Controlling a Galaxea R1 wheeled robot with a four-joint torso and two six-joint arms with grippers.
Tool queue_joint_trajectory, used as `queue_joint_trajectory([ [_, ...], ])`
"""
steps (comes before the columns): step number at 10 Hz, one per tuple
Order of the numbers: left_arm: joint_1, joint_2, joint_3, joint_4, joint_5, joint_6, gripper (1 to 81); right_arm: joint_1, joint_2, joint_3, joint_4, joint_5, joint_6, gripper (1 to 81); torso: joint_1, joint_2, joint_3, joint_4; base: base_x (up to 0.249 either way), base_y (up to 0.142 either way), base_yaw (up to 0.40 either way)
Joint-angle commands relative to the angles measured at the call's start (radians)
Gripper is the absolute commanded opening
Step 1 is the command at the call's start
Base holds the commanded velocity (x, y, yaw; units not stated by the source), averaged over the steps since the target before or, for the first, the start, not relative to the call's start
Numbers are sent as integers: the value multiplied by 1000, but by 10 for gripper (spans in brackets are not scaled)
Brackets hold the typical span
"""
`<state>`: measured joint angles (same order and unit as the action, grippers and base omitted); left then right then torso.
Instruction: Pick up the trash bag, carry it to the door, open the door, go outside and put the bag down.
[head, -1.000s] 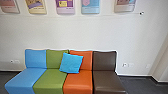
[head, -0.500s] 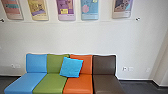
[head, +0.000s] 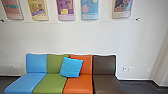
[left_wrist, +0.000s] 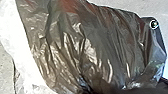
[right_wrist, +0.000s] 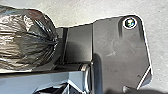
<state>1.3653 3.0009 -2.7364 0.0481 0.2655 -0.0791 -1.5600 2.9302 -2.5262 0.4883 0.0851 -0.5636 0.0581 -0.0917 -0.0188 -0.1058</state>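
The head camera has shifted, then steadied, facing blue, green, orange and brown cushioned seats (head: 78, 82); carrying likely remains. The shiny, crinkled black plastic trash bag (left_wrist: 75, 45), partly cut off, overlaps the robot's dark base plate (right_wrist: 112, 50); its place relative to either gripper's fingers, and whether they're apart, together or clamped, I cannot tell.

In the lower part of the head view, four big soft seats are lined up: blue (head: 25, 83), green (head: 50, 83), orange (head: 78, 83) and dark brown (head: 107, 83). A bright blue pillow (head: 71, 67) is tipped against the green and orange backs. Dark floor (head: 140, 86) is seen at the lower right.
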Motion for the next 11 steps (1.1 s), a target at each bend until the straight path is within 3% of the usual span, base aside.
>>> queue_joint_trajectory([
  [1, -70, 1, -3, 4, 63, 6, 10, 42, 19, -14, -11, -65, -5, 811, 0, 0, 0, 0, 0, 0, 0],
  [11, -70, -6, -3, 3, 66, 7, 10, 42, 22, -17, -8, -65, -5, 811, 0, 0, 0, 0, 0, 0, -18],
])
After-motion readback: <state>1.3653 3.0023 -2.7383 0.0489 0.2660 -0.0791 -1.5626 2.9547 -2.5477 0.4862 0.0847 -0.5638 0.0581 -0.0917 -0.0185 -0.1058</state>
